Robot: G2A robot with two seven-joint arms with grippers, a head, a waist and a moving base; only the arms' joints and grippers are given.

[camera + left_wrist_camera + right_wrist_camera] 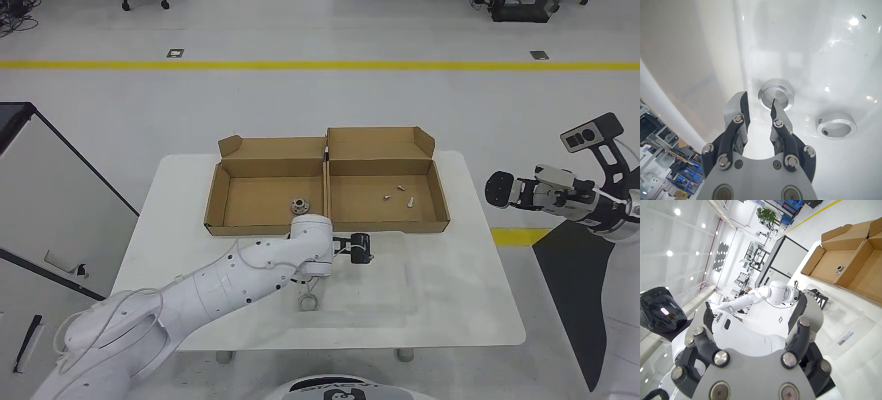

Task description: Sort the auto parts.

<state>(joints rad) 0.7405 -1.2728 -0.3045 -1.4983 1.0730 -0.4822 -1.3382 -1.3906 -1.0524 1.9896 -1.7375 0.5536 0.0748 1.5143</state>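
Two silver shaft collars lie on a glossy clear tray (810, 47). My left gripper (759, 102) stands open right at the nearer collar (776, 91), one fingertip in front of its bore and the other outside its rim. The second collar (835, 126) lies free to one side. From above, the left gripper (358, 247) is just in front of the two cardboard boxes. The left box (218, 190) holds a flanged metal part (300, 205); the right box (440, 195) holds a few small bolts (400, 192). My right gripper (500, 188) hangs open off the table's right side, holding nothing.
The boxes stand side by side at the back of the white table (450, 300), flaps up. In the right wrist view the clear tray (851, 321) sits in front of the boxes (829, 258), beside the left gripper (817, 298). A pale panel (40, 200) stands left of the table.
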